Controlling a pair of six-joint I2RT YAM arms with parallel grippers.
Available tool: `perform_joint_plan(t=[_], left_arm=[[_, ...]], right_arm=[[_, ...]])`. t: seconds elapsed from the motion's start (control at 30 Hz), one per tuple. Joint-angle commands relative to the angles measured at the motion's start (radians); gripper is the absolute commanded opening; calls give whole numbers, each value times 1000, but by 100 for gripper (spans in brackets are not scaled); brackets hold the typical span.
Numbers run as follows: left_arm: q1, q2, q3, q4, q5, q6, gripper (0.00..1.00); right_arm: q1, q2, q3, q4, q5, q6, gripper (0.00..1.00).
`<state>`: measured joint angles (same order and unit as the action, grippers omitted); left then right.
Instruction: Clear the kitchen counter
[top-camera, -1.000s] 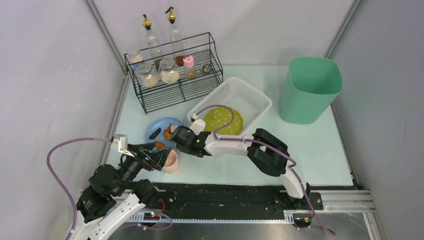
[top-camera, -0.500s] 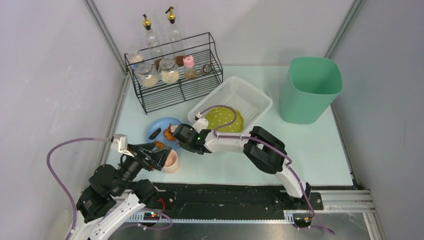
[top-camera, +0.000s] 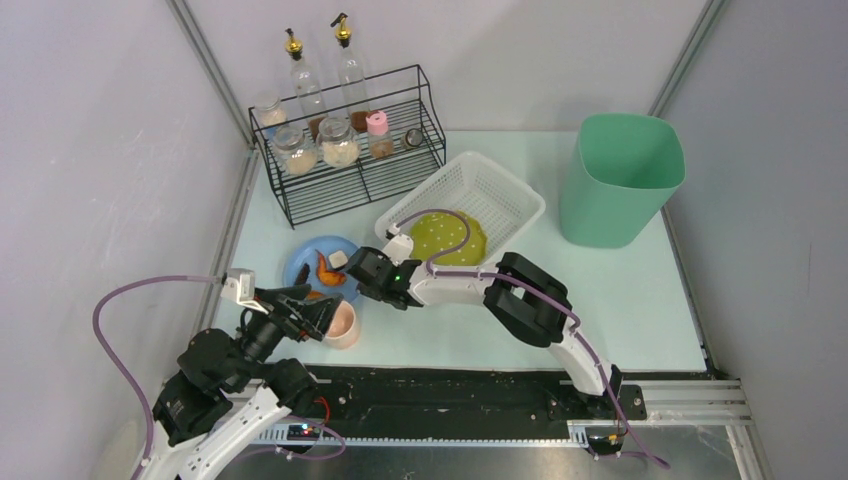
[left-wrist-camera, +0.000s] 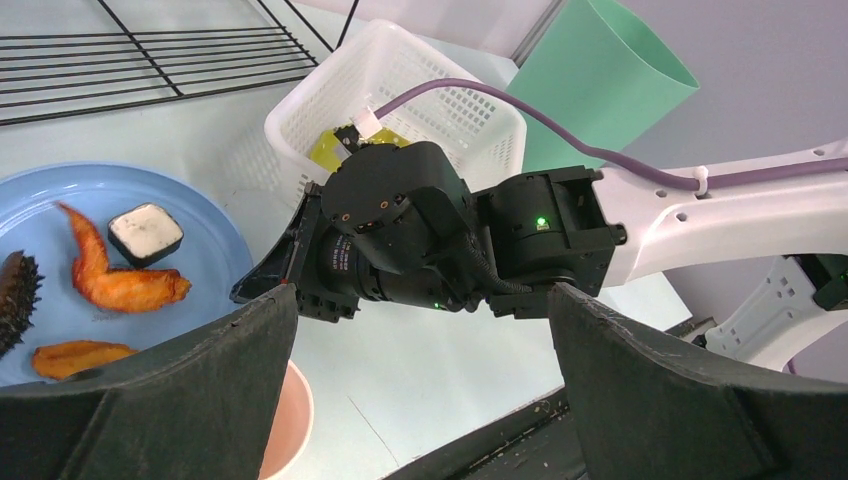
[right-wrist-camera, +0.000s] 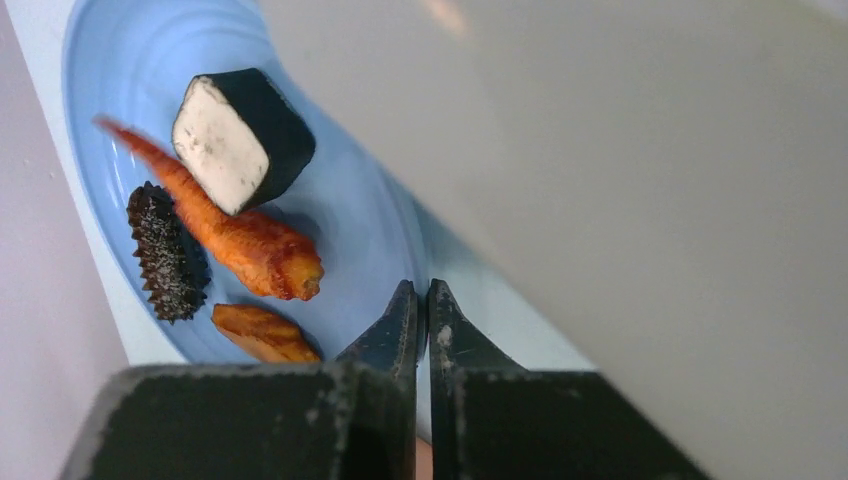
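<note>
Against the frame one second back: the right tool (top-camera: 352, 272) is still at the right rim of the blue plate (top-camera: 303, 250) and now sits a little lower. The right arm's elbow has swung slightly left. The plate's load is uncovered: an orange wing (top-camera: 326, 268), a white cube with dark sides (top-camera: 339, 258), a dark spiny piece (top-camera: 302, 272) and a small orange piece (top-camera: 316, 293). The plate itself looks nudged a touch left. The left arm and the pink cup (top-camera: 344, 323) have not moved.

Right tool: in its wrist view the fingers are pressed nearly together, with only a thin slit between them, and the tips are over the plate's near rim. I cannot tell whether the rim is nipped. Left tool (top-camera: 318, 312): spread wide and holding nothing. It hangs just left of the cup and is aimed at the right tool.

Writing: nothing on the jars or bottles is large enough to read.

Surface: the bench (top-camera: 620, 290) is pale mint green, matte, and fills the floor of the cell. A black rail (top-camera: 440, 385) runs along its front. At the back left is a black wire rack (top-camera: 350, 185) with jars and two tall bottles (top-camera: 300, 75). In the middle is a white perforated basket (top-camera: 500, 195) holding a yellow-green dish (top-camera: 460, 245). At the back right is a green bin (top-camera: 620, 180). The plate and cup lie front left. Grey walls (top-camera: 100, 150) close in three sides, with metal posts in the corners.
</note>
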<state>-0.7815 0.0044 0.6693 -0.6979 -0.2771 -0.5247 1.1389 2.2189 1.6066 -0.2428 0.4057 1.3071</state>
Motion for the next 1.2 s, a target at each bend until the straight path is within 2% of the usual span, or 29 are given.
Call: perform_joint_plan(t=[0.0, 0.33, 0.83, 1.17], left_arm=[[-3, -153, -1, 19, -14, -12, 98], [-4, -152, -1, 20, -17, -14, 98], [-3, -150, -1, 19, -17, -15, 98], [-3, -152, -1, 20, -18, -15, 98]], right_arm=[[-12, 34, -17, 58, -23, -40, 0], [10, -38, 12, 49, 37, -118, 0], [-15, 34, 256, -25, 12, -158, 0], [-67, 18, 304, -39, -32, -196, 0]])
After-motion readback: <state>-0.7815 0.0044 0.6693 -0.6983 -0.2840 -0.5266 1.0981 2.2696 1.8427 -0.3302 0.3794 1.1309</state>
